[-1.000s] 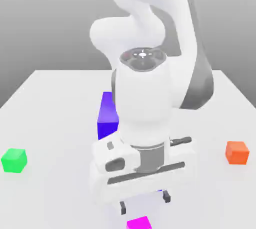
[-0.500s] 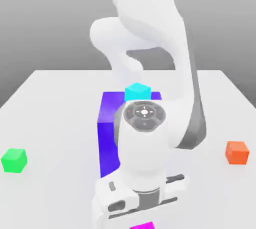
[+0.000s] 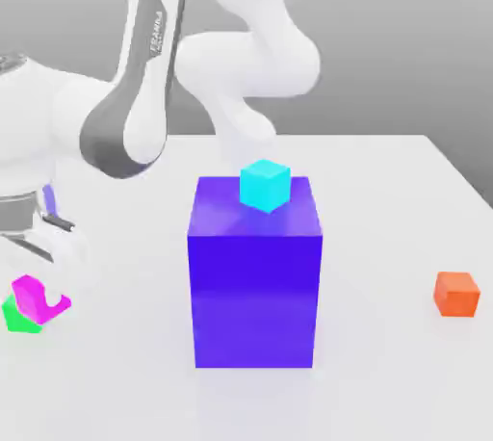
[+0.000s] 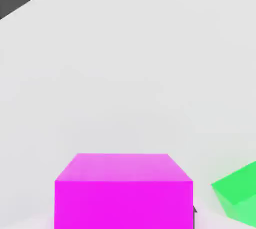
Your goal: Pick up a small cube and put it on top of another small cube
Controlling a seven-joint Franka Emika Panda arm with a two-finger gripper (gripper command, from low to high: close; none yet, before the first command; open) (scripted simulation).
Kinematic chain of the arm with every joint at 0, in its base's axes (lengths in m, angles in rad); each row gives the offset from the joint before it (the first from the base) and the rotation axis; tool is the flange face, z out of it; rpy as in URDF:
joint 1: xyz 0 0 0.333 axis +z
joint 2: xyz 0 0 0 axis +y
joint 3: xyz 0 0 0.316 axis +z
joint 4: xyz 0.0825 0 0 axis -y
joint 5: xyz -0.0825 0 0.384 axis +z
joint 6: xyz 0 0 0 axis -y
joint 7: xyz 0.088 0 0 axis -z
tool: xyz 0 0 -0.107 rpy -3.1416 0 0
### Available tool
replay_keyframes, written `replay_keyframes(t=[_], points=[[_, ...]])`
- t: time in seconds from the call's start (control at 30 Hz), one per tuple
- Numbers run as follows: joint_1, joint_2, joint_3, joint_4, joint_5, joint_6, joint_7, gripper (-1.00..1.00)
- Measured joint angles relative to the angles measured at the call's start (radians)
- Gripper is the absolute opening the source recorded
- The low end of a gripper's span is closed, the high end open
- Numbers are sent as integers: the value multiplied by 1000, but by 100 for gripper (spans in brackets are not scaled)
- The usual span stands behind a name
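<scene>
White desk (image 3: 385,391) spreads under everything, and the white arm (image 3: 144,73) bends over it toward the exterior view's left edge. Next in size is the big blue-purple block (image 3: 255,271) in the middle, with a cyan cube (image 3: 265,185) sitting on its top. An orange cube (image 3: 455,293) rests well apart on the exterior view's right.

Smallest are the two that matter. The gripper (image 3: 43,285) is closed on the magenta cube (image 3: 37,298), which hangs tilted at the far left of the exterior view. The green cube (image 3: 17,318) lies on the desk just beneath and behind it, mostly covered. From the hand view, the magenta cube (image 4: 123,190) sits close in front while the green cube (image 4: 240,193) lies off to one side and at an angle to it.

That offset is my worry. If the gripper lets go now, I think the magenta cube would catch only an edge of the green one and tumble to the desk. Its tilt could make it land on a corner and roll. Lowering while misaligned might also shove the green cube away, since nothing holds it down.
</scene>
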Motion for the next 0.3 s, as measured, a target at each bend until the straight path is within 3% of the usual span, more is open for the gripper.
replay_keyframes(t=[0.2, 0.23, 0.3], points=[[-98, 148, 89, 5, 222, 111, -137, -100], [-113, 166, 108, 7, 247, 124, -155, 100], [-113, 166, 108, 7, 247, 124, -155, 100]])
